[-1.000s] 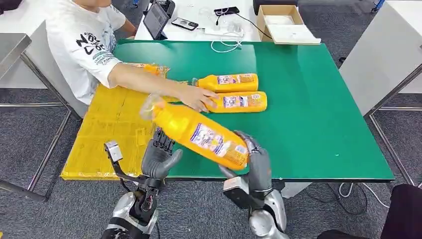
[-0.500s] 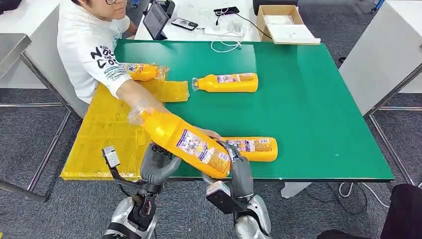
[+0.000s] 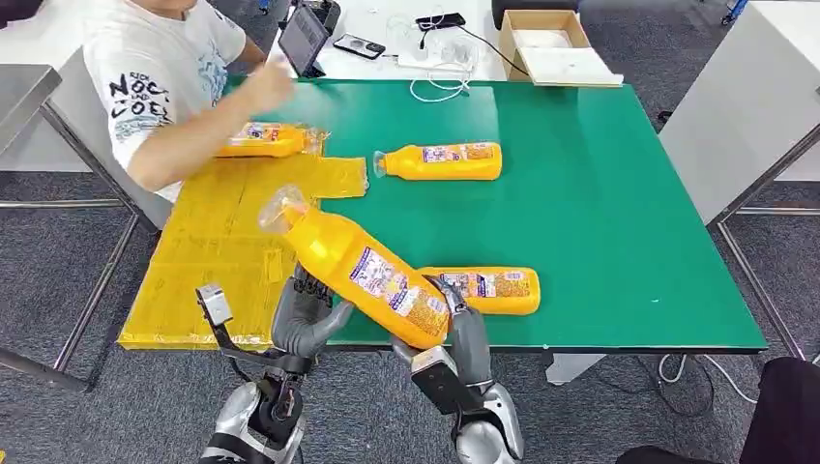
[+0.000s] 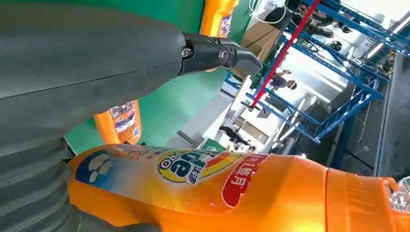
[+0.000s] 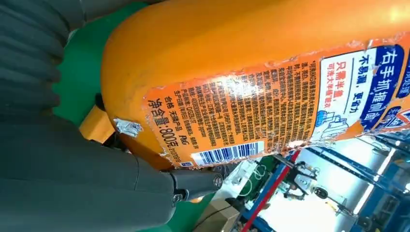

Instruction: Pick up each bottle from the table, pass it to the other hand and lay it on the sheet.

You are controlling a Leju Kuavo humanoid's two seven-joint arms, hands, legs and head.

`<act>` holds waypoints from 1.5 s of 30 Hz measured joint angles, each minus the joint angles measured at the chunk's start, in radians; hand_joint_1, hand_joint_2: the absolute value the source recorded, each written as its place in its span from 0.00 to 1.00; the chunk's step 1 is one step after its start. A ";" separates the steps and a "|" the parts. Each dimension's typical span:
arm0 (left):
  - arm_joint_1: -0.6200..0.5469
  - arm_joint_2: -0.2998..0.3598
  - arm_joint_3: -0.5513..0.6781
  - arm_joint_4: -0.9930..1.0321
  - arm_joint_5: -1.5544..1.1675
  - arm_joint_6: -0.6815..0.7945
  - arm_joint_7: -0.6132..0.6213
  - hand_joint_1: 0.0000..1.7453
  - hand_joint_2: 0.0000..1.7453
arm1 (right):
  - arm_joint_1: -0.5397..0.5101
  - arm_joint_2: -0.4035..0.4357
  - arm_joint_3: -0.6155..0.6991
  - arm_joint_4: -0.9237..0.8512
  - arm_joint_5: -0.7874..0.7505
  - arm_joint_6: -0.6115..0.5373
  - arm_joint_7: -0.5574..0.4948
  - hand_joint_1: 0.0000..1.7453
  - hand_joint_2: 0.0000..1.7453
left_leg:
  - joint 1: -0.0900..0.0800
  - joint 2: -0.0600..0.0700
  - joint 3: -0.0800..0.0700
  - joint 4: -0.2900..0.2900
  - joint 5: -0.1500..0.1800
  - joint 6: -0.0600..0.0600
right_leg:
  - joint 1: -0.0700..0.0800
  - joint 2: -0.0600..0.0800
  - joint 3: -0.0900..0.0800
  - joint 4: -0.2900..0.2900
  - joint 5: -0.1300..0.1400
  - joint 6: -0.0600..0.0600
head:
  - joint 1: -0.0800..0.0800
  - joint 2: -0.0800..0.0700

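With the yellow sheet taken as landmark, a person's arm is seen raised over its far edge, where one bottle already lies. At the sheet's near right corner the left hand is cupped under the held bottle, fingers apart; whether weight is yet borne by it cannot be told. The bottle is carried tilted, cap over the sheet, base gripped by the right hand. Two more bottles are left on the green tabletop right of the sheet, one far and one near. If the right hand is released before the left has closed, the bottle would likely slip and roll off the near edge.
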 measured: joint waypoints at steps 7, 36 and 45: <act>0.001 0.000 -0.005 -0.001 0.000 -0.003 0.001 0.00 1.00 | -0.001 0.002 -0.008 0.005 0.003 0.022 0.010 1.00 1.00 | 0.000 0.000 0.000 0.000 0.000 0.000 | 0.000 0.000 0.000 0.000 0.000 0.000 | 0.000 0.000; 0.020 -0.005 -0.031 -0.017 0.010 -0.027 0.019 0.00 1.00 | -0.042 0.037 0.000 0.146 0.009 -0.009 0.042 1.00 1.00 | 0.000 0.000 0.000 0.000 0.000 0.000 | 0.000 0.000 0.000 0.000 0.000 0.000 | 0.000 0.000; 0.013 -0.005 -0.058 -0.003 -0.051 -0.035 0.019 0.00 1.00 | -0.085 0.044 0.014 0.209 0.085 0.013 0.057 1.00 1.00 | 0.000 0.000 0.000 0.000 0.000 0.000 | 0.000 0.000 0.000 0.000 0.000 0.000 | 0.000 0.000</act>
